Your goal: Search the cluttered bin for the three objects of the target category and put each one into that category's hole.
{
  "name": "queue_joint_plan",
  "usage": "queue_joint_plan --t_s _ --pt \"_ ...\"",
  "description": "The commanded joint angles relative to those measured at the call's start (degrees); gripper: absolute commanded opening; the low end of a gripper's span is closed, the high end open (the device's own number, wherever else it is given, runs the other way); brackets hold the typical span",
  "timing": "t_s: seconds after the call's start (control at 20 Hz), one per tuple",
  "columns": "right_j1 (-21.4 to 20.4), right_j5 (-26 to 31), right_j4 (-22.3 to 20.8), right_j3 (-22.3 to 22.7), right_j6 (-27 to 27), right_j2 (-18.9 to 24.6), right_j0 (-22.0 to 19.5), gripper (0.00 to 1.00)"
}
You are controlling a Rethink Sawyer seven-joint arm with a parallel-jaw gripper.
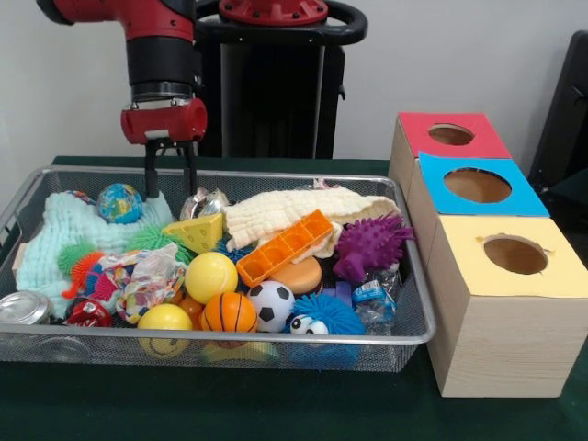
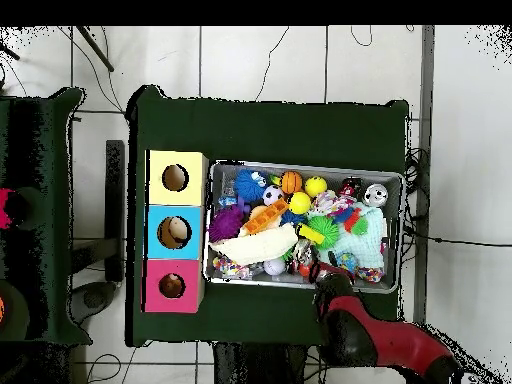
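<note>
1. My tool (image 1: 169, 179) hangs at the wire bin's (image 1: 418, 317) far rim, its two fingers wide apart and gripping nothing.
2. At its 5 o'clock, a cheese wedge (image 1: 197, 233); at 9, a globe ball (image 1: 120, 203).
3. From overhead my arm leaves it in view.
4. Three-holed box (image 1: 496, 303) stands at 3 o'clock; which toys are targets, unclear.
</note>
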Motion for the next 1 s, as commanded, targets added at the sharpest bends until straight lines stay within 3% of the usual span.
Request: queue_joint_plan --t_s 0.05,0.75,1.0 --pt "0.9 -3.7 -1.5 -6.1 5.0 -1.3 0.9 1.0" --pt "2.4 -12.7 0.2 -6.9 4.0 -7.7 4.0 1.0" --pt "3.1 -12.8 -2.1 -7.9 4.6 -7.5 2.5 1.0"
